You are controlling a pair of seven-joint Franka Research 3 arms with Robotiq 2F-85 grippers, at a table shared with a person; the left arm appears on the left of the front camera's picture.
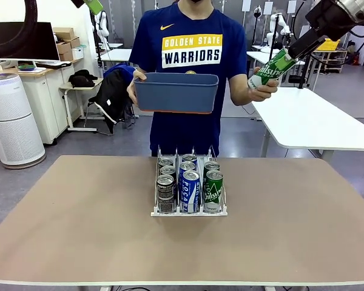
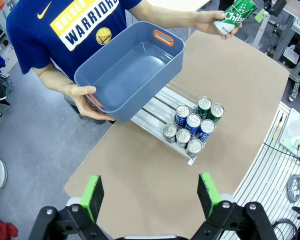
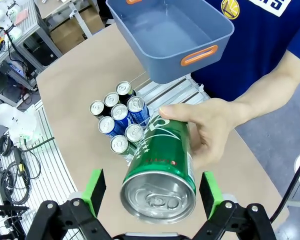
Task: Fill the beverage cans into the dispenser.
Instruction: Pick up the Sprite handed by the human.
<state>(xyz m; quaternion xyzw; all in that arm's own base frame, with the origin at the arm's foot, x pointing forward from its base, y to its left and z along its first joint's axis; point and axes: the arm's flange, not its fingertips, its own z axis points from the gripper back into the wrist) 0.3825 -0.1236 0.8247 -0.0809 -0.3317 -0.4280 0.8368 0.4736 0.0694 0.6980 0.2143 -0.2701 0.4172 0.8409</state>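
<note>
In the front view, a person in a blue shirt stands at the far side of the brown tabletop, holding a blue-grey tub at chest height in one hand and a green can in the other hand, raised toward the right arm's pincer high at the picture's upper right; the can's top end lies at the pincer's fingers, but whether they grip it cannot be told here. The clear dispenser sits on the middle of the tabletop with black cans in its left lane, blue cans in the middle lane and green cans in the right lane, all upright. In the left wrist view, the left pincer hangs high above the tabletop with its green pads spread wide and nothing between them; below it the cans stand in the near part of the dispenser, the tub is held just above the rack's far end, and the person's hand holds the green can off to the upper right. In the right wrist view, the right pincer is spread open, with the green can lying between its pads, silver top toward the camera; gaps show on both sides, and the person's hand holds the can. Beneath are the tub and the partly filled dispenser.
</note>
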